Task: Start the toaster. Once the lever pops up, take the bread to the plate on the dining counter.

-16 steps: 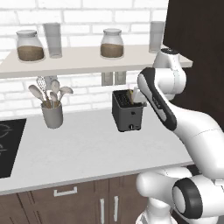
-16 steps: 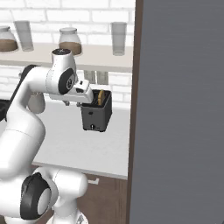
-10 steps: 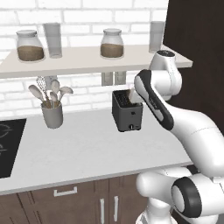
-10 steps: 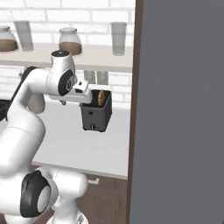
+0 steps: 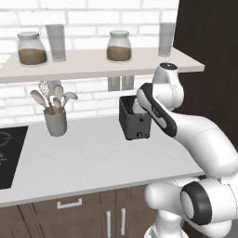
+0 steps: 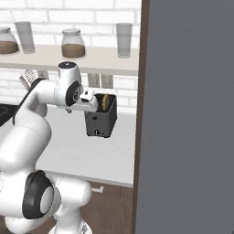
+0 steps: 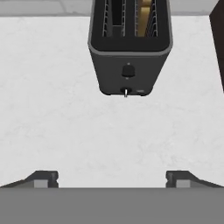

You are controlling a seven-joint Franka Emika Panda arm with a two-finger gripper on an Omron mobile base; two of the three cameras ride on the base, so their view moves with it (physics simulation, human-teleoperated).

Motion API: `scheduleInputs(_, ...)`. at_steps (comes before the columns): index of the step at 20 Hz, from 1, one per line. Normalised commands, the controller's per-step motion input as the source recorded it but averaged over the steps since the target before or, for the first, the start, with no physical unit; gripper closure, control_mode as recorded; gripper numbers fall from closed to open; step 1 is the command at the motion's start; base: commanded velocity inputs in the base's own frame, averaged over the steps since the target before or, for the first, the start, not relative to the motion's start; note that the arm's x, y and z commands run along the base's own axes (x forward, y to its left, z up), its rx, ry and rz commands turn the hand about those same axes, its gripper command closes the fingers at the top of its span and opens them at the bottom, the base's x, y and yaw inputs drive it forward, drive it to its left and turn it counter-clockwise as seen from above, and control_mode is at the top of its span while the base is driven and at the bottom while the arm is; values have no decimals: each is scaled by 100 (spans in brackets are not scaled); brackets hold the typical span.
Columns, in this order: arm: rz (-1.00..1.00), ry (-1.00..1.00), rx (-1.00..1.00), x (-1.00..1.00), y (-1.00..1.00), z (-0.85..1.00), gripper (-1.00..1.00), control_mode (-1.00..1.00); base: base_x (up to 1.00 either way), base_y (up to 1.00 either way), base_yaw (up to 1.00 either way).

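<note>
Drifting only slightly since the earlier frames: forearm leaning a touch closer over the toaster (image 5: 135,118), everything on the counter keeping its place. Hanging above the near side of the toaster (image 7: 129,46), with the gripper (image 7: 112,179) spread wide and holding nothing, fingertips (image 7: 43,179) showing far apart at the bottom of the hand view.

Lying ahead of and below the gripper, the toaster presenting its narrow front face toward the hand, long axis running away toward the brick wall. Sitting on that front face, a dark lever (image 7: 127,70) high in its travel, with a small knob (image 7: 125,92) just below it near the base. Calling, most likely, for a forward and downward reach to press that lever, still well apart from the fingertips.

Resting upright in the right-hand slot, the bread (image 7: 145,16), also peeking out of the toaster top in the right base view (image 6: 105,102).

Standing on a white counter (image 5: 88,160) backed by white brick, with a utensil holder (image 5: 55,122) to the left, a shelf (image 5: 93,62) of jars and glasses above, and a tall dark cabinet (image 6: 187,114) close on the right.
</note>
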Motion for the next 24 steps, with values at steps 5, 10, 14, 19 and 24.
scheduleInputs(5, 0, 0, 0, 9, -1, -30, 100, -100, 0, 0, 0)
scheduleInputs(10, 0, 0, 0, 7, -8, -20, 100, -100, 0, 0, 0)
scheduleInputs(14, 0, 0, 0, 15, -12, -15, 100, -100, 0, 0, 0)
scheduleInputs(19, 0, 0, 0, 33, -5, -1, 100, -100, 0, 0, 0)
scheduleInputs(24, 0, 0, 0, 36, 0, -3, 100, -100, 0, 0, 0)
